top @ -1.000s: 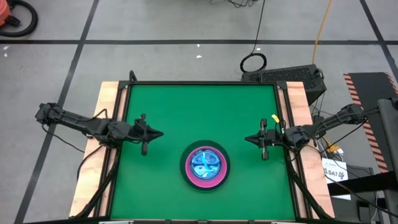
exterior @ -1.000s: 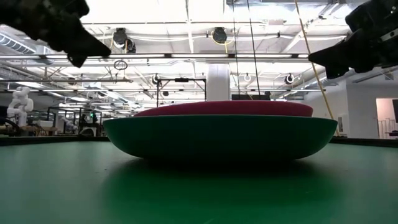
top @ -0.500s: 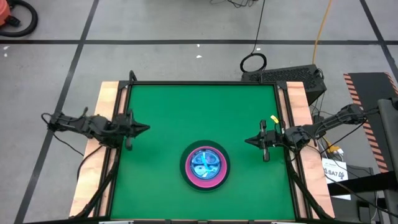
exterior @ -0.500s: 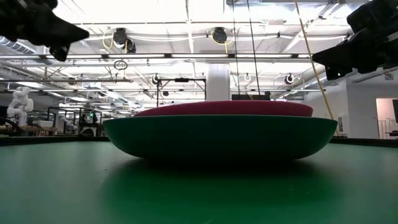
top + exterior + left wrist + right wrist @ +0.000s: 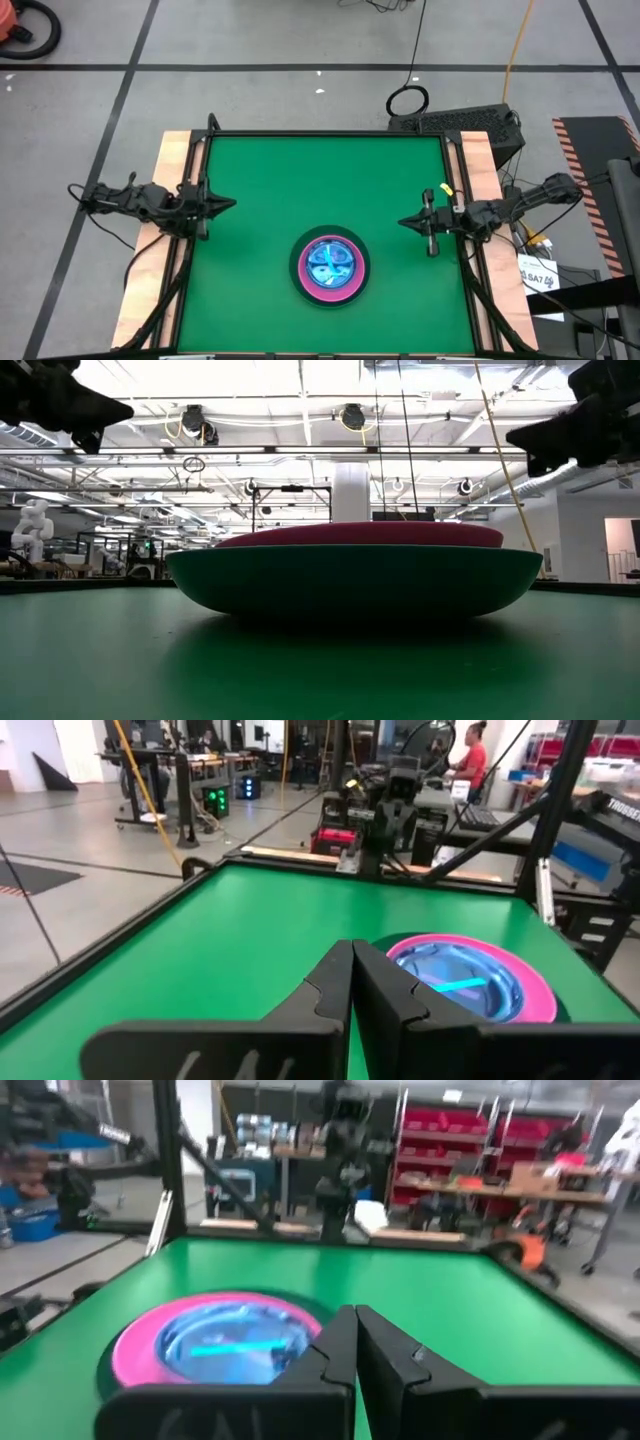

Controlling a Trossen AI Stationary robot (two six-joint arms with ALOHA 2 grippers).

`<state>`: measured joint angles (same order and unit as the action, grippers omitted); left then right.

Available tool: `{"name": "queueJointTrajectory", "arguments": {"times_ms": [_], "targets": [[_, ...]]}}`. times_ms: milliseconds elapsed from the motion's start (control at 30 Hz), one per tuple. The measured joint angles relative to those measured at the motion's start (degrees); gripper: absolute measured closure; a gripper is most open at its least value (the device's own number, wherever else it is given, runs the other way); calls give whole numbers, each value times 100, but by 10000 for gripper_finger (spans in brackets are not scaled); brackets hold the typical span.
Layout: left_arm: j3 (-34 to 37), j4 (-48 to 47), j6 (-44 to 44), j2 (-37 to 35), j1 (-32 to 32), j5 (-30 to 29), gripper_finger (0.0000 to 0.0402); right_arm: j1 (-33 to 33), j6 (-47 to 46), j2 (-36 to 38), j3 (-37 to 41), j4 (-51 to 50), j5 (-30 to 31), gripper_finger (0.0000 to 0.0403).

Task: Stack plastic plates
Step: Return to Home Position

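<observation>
Logging stack: we find plastic plates [image 5: 329, 267] nested.
Left end effector [image 5: 230, 205]: pressed together, desk's [image 5: 300, 170] left edge.
Right end effector [image 5: 403, 222]: pressed together, right edge.

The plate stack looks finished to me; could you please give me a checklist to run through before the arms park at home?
1. Plates in one stack: ok. The plate stack has a dark green plate at the bottom, a hot pink plate above it and a cyan plate on top.
2. Stack level: ok, the rims lie flat in the low view.
3. Left pincer empty: ok, shut on nothing, at the left edge of the table.
4. Right pincer empty: ok, shut on nothing, near the right edge.
5. Both pincers apart from the stack: ok.
6. Every plate counted: ok, three plates show from above.
</observation>
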<state>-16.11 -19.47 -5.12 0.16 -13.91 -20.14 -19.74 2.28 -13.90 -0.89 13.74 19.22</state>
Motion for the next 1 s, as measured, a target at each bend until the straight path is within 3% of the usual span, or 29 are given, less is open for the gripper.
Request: {"name": "queueJointTrajectory", "arguments": {"times_ms": [233,433,733,1000], "targets": [[161,195,32,0,0,-53,385,242,405,786,1,-368,7,403],[816,1104,-31,0,0,-35,385,429,490,1393,2,-908,-163,403],[1507,2169,-173,1,-3,226,385,594,355,1382,2,-1014,-454,403],[1551,2278,30,2,-4,352,385,594,345,1369,2,-1038,-455,403]]}}
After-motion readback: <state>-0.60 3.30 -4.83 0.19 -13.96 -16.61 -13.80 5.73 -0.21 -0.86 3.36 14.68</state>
